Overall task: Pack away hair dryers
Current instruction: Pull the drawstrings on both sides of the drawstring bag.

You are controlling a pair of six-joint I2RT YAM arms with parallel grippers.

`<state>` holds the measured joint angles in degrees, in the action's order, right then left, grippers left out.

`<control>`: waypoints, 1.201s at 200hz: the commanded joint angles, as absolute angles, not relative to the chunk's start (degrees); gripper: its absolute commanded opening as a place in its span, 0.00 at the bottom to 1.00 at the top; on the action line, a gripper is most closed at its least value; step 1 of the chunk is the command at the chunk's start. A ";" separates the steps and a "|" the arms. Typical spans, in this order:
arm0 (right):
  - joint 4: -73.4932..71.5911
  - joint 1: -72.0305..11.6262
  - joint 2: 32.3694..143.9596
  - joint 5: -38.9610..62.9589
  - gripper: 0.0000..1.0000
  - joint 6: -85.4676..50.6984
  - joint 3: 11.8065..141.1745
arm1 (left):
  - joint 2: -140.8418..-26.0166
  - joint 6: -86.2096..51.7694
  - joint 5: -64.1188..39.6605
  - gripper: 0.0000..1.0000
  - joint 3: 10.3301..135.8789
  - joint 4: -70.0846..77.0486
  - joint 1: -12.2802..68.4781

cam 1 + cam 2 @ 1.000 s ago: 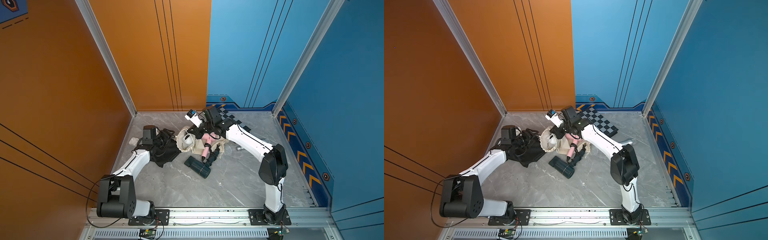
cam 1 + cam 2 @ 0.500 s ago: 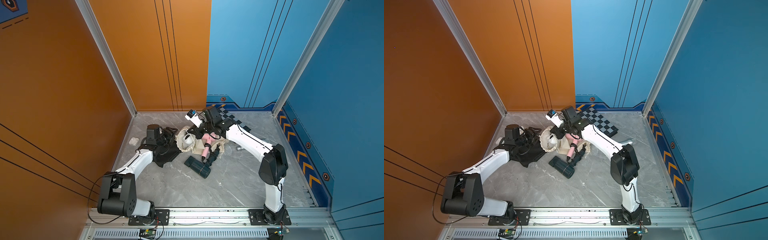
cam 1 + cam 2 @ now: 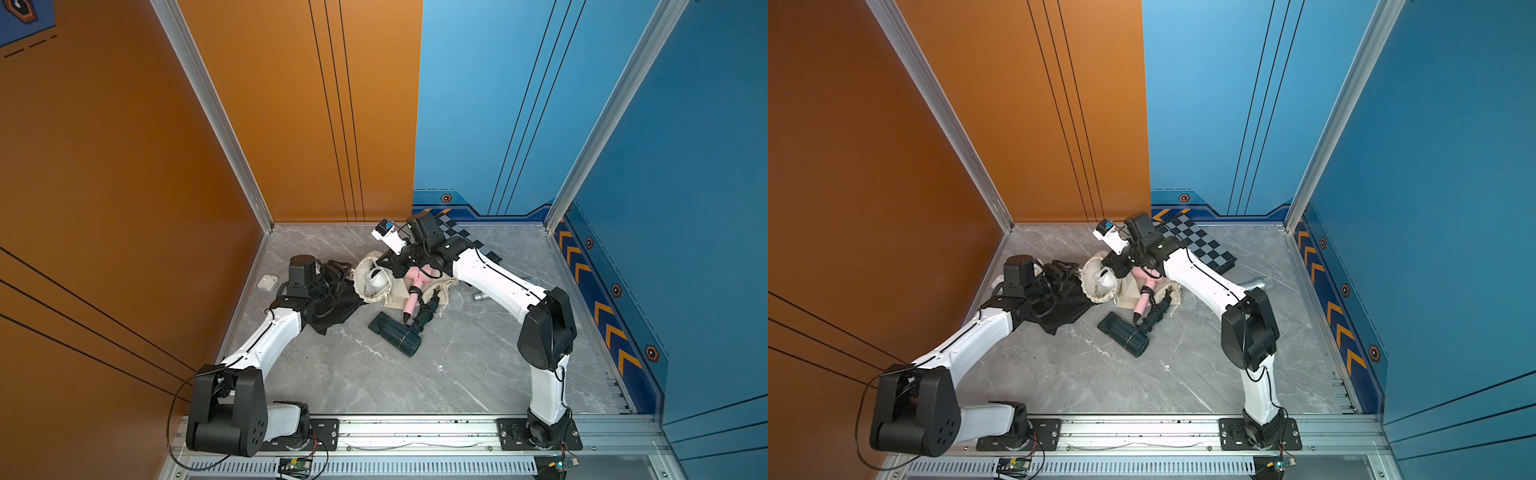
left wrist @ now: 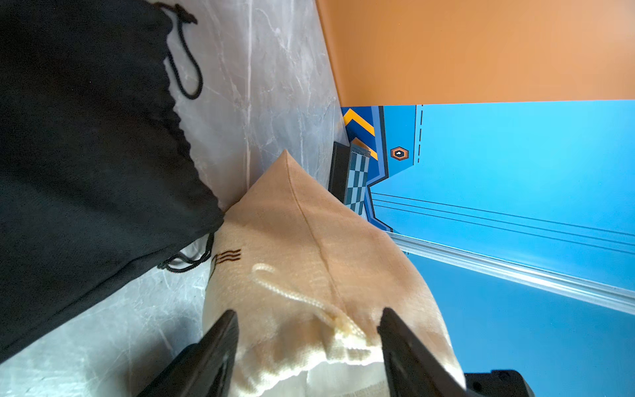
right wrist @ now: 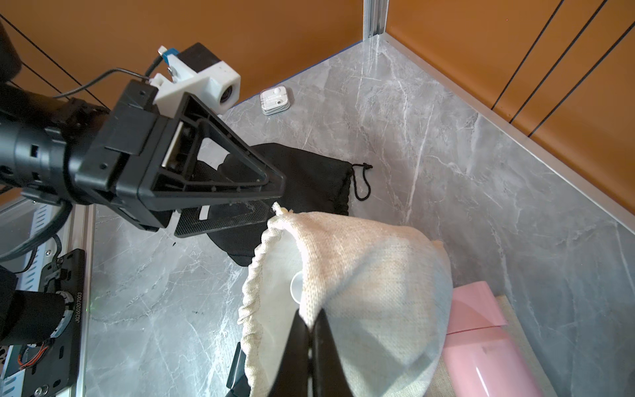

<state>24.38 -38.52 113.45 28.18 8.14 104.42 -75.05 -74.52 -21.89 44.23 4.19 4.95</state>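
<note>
Furthest left, close to the orange wall, a small white earbud case (image 3: 267, 282) lies on the grey marble surface (image 3: 374, 382). Beside it the left arm reaches over a black drawstring bag (image 3: 336, 311) that lies crumpled and flat. The left gripper (image 4: 308, 311) points at the neighbouring cream bag (image 5: 378, 275). Its jaws stand wide apart with the bag's gathered rim and cord between them, and I cannot tell whether either finger presses the cloth. The cream bag is propped up with its mouth open. The white hair dryer (image 3: 377, 279) sits inside it, partly showing through the mouth in both top views. From the other side the right gripper (image 5: 311, 318) is closed tight, pinching the upper edge of the bag's mouth and holding it up. Just right of that bag the pink hair dryer (image 3: 415, 289) lies on a second cream bag (image 3: 446, 286) spread flat, its handle pointing toward the front rail. The dark hair dryer (image 3: 395, 336) lies on its side on the bare surface nearer the front, with its black bundled cord (image 3: 424, 318) beside the end of the pink handle. Further right a silver microphone (image 3: 1258, 284) shows partly behind the right arm, and a checkered board (image 3: 1204, 249) lies by the blue back wall.
</note>
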 commanded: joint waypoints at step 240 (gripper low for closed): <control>23.42 -37.97 111.67 28.37 0.00 7.57 103.27 | -83.54 -89.12 -14.86 0.66 45.62 21.97 7.62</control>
